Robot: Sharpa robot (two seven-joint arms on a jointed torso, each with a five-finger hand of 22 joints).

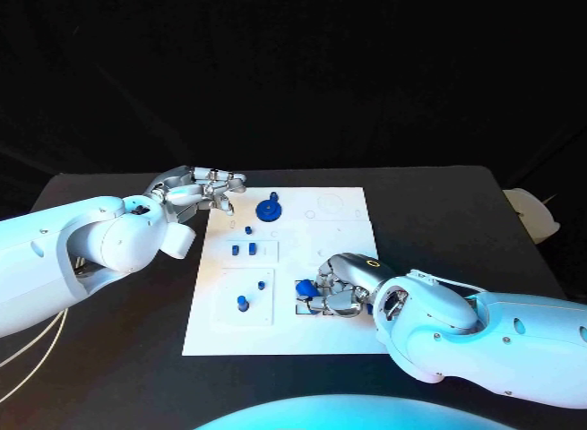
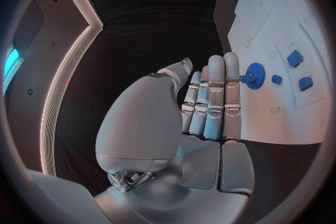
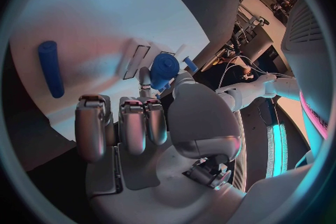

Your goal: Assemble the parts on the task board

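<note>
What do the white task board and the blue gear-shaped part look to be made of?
White task board: probably matte plastic, flat and even white, with shallow recesses. Blue gear-shaped part: likely moulded or printed plastic, uniform opaque blue, crisp teeth, no metallic shine.

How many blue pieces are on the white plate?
9 visible: a gear, two beside it, two mid-board, two nearer, two at the right robot hand; others may be hidden.
</note>
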